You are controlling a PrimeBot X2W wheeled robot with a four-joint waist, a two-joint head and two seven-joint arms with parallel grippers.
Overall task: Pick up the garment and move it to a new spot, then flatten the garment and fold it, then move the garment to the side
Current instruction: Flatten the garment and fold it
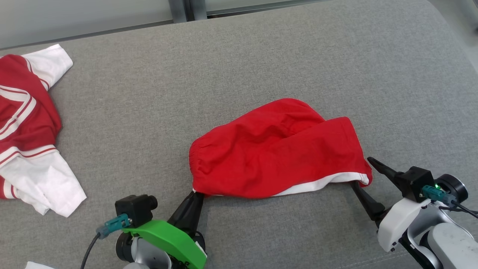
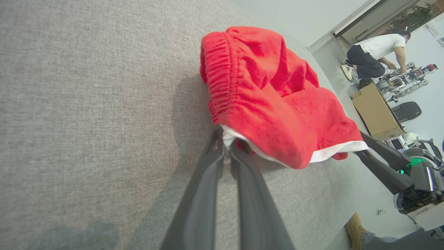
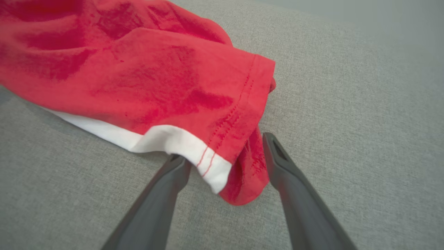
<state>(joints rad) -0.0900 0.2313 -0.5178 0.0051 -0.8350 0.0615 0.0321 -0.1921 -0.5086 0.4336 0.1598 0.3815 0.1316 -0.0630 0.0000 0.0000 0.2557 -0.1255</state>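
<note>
The garment [image 1: 276, 153] is a pair of red shorts with a white side band, lying on the grey cushion in the middle of the head view. My left gripper [image 1: 197, 195] is shut on its near-left corner, by the elastic waistband [image 2: 222, 80]; in the left wrist view the fingers [image 2: 208, 173] pinch white cloth. My right gripper [image 1: 360, 172] stands open at the near-right leg hem, its fingers [image 3: 277, 156] spread either side of the loose hem corner [image 3: 239, 173] without pinching it.
A second red-and-white garment [image 1: 26, 123] lies at the left edge of the grey cushion [image 1: 224, 56]. In the left wrist view a person [image 2: 374, 52] bends over equipment beside a cardboard box [image 2: 376, 111], and a shoe [image 2: 355, 225] shows near the cushion's edge.
</note>
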